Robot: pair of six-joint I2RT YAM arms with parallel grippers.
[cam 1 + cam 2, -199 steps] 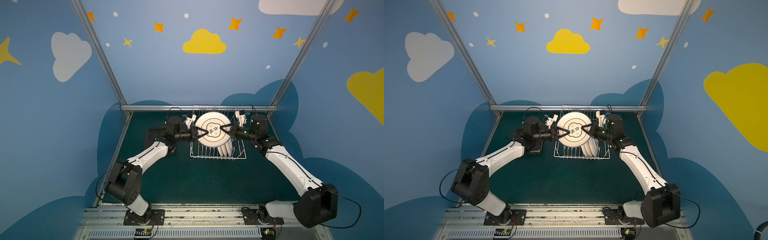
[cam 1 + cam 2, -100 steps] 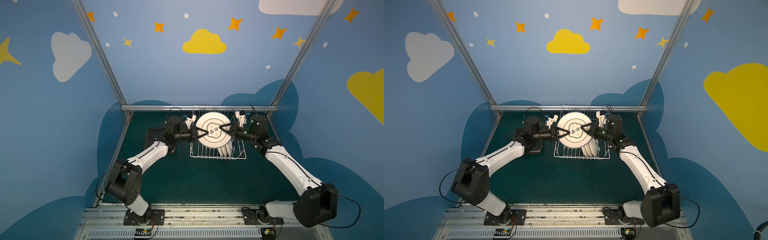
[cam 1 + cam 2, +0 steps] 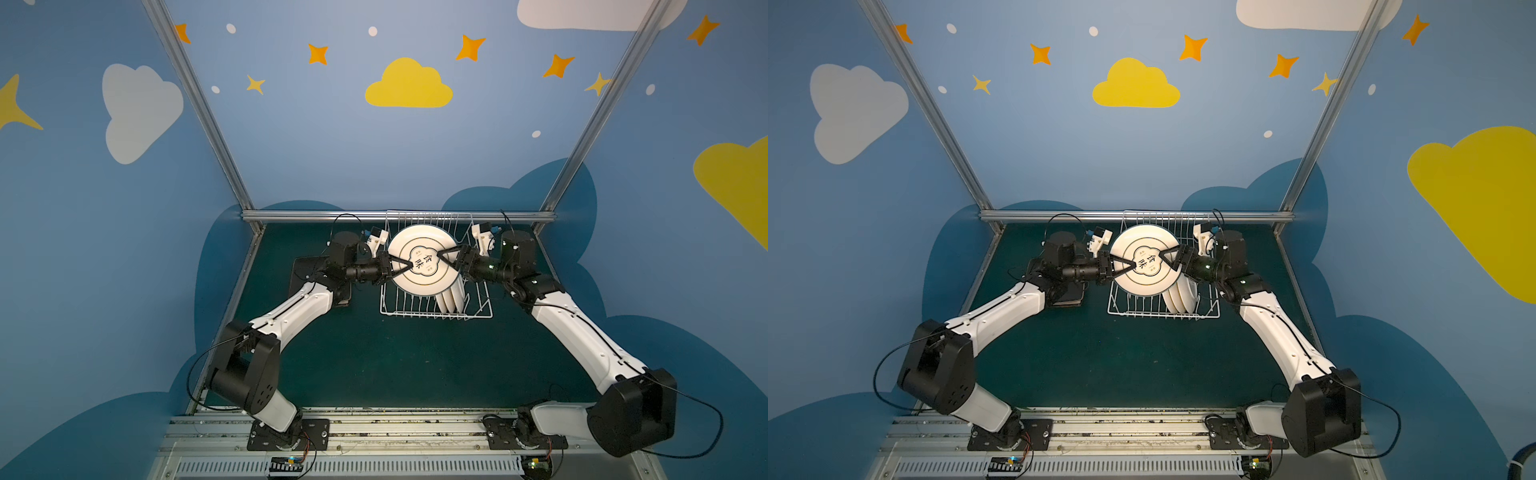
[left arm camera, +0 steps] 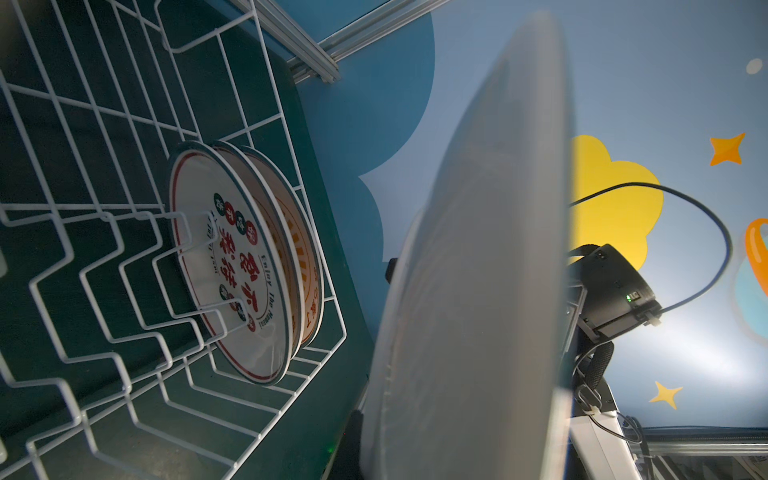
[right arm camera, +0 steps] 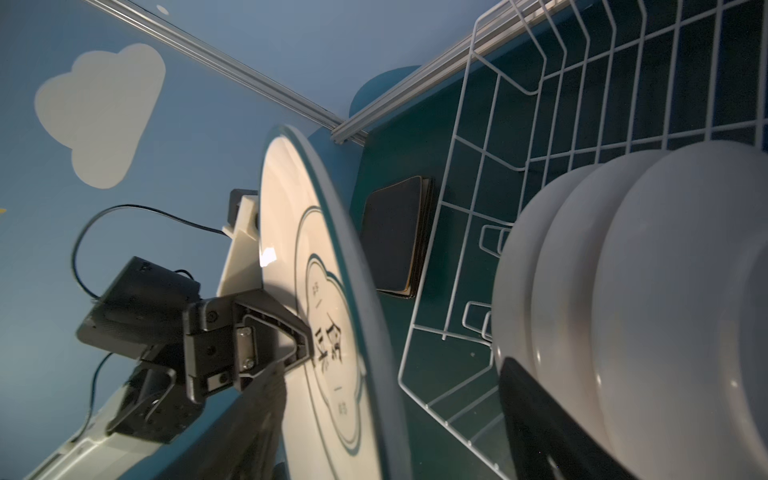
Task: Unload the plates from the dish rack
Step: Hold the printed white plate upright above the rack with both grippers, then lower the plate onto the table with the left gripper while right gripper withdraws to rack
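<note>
Cream with a teal ring and black characters, the held plate [image 3: 424,262] hangs over the dish rack [image 3: 415,315] in both top views, face tipped towards the overhead camera. The left pincer [image 3: 407,266] is clamped tight on its left side, and the right pincer [image 3: 441,257] sits at the opposite side. Down in the rack's right part, three round racked plates [image 3: 451,297] stand on edge, packed together. Left of the rack, partly under the left arm, dark square plates [image 3: 307,270] lie on the green bench [image 3: 395,361].

Left wrist camera now: the held plate [image 4: 478,270] fills the frame edge-on and blurred. Behind it the rack [image 4: 83,212] shows the racked plates [image 4: 232,266] propped among the prongs, red and green print on the nearest face.

Right wrist camera: the left pincer [image 5: 305,345] bites the held plate's [image 5: 332,299] printed face. The right pincer's own fingers [image 5: 536,407] stand wide, one either side of the rim, not closed on it. The square plates [image 5: 395,237] lie stacked flat just beside the rack [image 5: 440,203], and the racked plates [image 5: 623,270] show plain white backs.
</note>
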